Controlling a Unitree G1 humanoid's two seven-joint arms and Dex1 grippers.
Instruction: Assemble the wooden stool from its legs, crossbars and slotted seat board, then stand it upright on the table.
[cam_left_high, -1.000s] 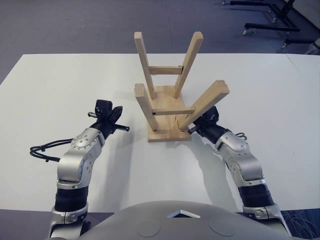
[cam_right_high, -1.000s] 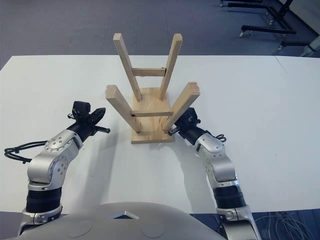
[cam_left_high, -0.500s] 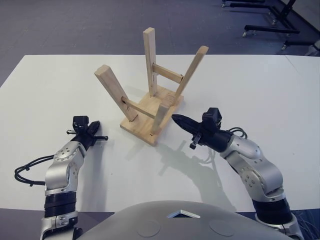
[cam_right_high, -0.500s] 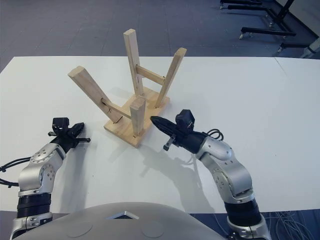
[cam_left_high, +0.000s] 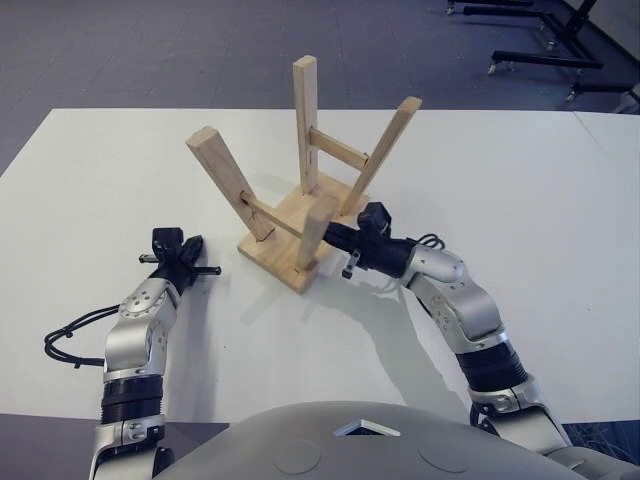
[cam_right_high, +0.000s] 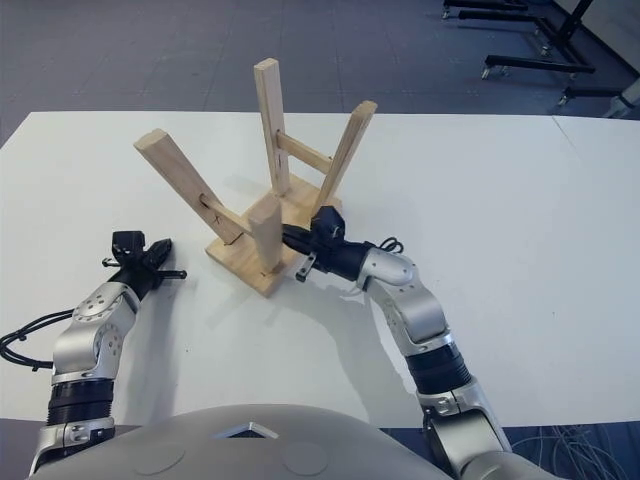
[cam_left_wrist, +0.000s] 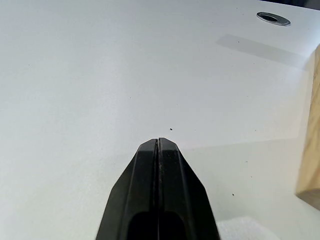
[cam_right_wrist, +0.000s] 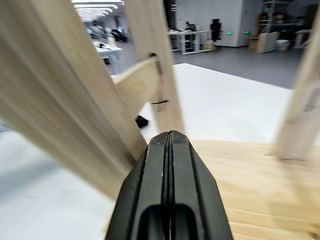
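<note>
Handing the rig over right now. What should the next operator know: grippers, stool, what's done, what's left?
Left gripper: shut, empty, low over the table, left of the stool.
Right gripper: shut, empty, tip over the seat board beside the near leg; contact unclear.
Stool: upside down, seat board on the table, legs up, two crossbars in.
Done: looks assembled.
Left: turn it onto its legs.

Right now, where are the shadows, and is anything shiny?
Left eye view: the stool throws a soft shadow on the table, on its near side. Left wrist view: a grey shadow band crosses the table by a metal ring; no glare. Right wrist view: ceiling lights glow bright in the room behind.
</note>
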